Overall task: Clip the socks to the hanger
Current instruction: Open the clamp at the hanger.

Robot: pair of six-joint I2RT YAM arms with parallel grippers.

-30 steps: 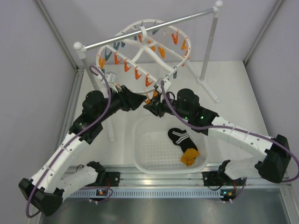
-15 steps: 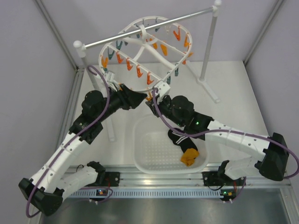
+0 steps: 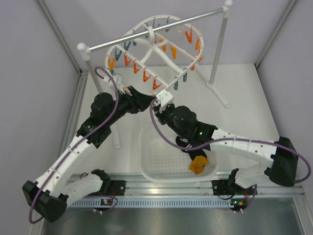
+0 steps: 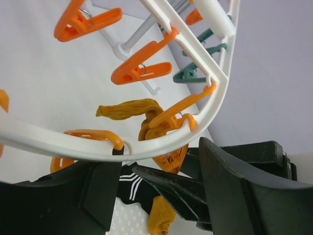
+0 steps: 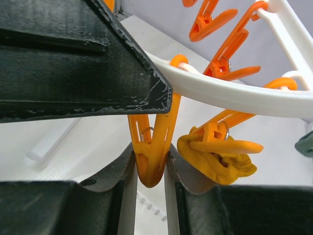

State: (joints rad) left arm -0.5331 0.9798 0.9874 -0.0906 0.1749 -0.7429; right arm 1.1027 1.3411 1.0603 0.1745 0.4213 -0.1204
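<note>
The white oval hanger (image 3: 166, 54) hangs tilted from the rod, and its near rim (image 4: 58, 142) lies across both fingers of my open left gripper (image 3: 146, 102) (image 4: 149, 161). My right gripper (image 3: 157, 108) (image 5: 150, 149) is shut on an orange clothespin (image 5: 150, 164) that dangles from that rim. A mustard sock (image 5: 215, 159) (image 4: 129, 110) is clipped in the neighbouring orange clothespin. Below, in the basket, lie a second mustard sock (image 3: 198, 164) (image 4: 161, 218) and a black striped sock (image 4: 129, 183), which my right arm mostly hides in the top view.
The white perforated basket (image 3: 151, 166) stands at the near middle, under my right arm. The silver rod (image 3: 195, 17) on white posts (image 3: 219, 49) spans the back. Several orange and teal clothespins (image 4: 142, 73) dangle from the frame. Grey walls close in both sides.
My right gripper has stayed at the hanger's near rim, closed on a clothespin. The hanger has tilted up and back. My right arm now covers the black sock.
</note>
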